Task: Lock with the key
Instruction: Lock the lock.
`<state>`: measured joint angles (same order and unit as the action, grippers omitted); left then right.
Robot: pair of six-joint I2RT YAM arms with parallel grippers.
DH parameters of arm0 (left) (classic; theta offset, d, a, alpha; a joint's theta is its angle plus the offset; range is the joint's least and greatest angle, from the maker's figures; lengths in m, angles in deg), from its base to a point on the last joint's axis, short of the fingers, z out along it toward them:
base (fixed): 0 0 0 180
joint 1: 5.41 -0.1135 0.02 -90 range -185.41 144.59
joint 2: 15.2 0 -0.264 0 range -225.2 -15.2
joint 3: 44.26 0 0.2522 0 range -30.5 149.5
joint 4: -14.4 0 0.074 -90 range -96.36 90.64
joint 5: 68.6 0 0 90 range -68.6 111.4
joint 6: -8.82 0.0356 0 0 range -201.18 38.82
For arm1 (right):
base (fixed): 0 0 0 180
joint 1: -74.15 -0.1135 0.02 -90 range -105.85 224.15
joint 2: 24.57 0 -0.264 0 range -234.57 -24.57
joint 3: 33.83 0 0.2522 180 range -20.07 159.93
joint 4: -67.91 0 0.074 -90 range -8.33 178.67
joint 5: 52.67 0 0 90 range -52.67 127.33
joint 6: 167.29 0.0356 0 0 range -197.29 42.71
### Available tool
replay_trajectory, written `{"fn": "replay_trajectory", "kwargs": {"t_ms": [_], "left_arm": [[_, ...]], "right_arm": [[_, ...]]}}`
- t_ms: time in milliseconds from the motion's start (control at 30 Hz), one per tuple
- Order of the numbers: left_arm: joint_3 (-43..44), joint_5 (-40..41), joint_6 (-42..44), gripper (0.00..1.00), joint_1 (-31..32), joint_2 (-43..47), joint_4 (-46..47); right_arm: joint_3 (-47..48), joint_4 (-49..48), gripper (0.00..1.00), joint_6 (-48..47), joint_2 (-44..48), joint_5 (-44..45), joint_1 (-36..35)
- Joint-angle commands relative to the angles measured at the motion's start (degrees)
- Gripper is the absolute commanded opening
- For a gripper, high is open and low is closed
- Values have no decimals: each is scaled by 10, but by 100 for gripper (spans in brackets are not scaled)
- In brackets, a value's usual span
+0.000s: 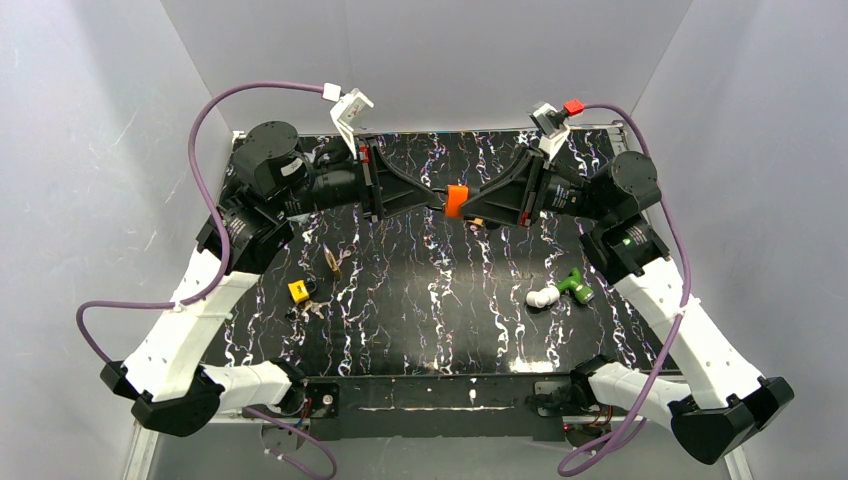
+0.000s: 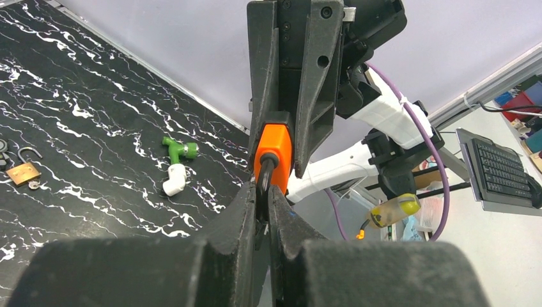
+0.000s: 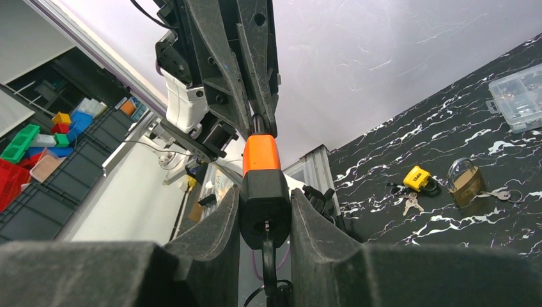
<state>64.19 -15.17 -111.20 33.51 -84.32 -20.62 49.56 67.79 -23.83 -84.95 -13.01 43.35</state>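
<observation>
Gripping orange padlock (image 1: 456,200) mid-air: right fingers (image 3: 206,238) clamp body, left fingers (image 2: 240,217) pinched shut on shackle (image 2: 264,184).

Both arms reach inward and meet above the rear centre of the black marbled table (image 1: 420,340). The left gripper (image 1: 434,196) points right, its fingers closed together on a thin dark shackle (image 1: 441,194) at the left face of the orange lock (image 1: 456,200). The right gripper (image 1: 478,204) points left and clasps the lock from the opposite side, holding it clear of the table. On the surface lie a brass padlock (image 1: 332,260), a yellow padlock (image 1: 298,291) with loose keys (image 1: 312,309) just beside it, and, well apart on the right, a white fitting (image 1: 543,296) touching a green fitting (image 1: 575,285)
</observation>
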Motion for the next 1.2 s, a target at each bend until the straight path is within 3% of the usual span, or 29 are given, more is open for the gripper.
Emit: {"fn": "replay_trajectory", "kwargs": {"t_ms": [0, 1167], "left_arm": [[4, -28, 8, 0, 38, -36, -7], [16, -17, 8, 0, 83, -69, -9]], "right_arm": [[24, -41, 1, -2, -8, 13, -17], [28, -18, 1, -28, -19, 23, -30]]}}
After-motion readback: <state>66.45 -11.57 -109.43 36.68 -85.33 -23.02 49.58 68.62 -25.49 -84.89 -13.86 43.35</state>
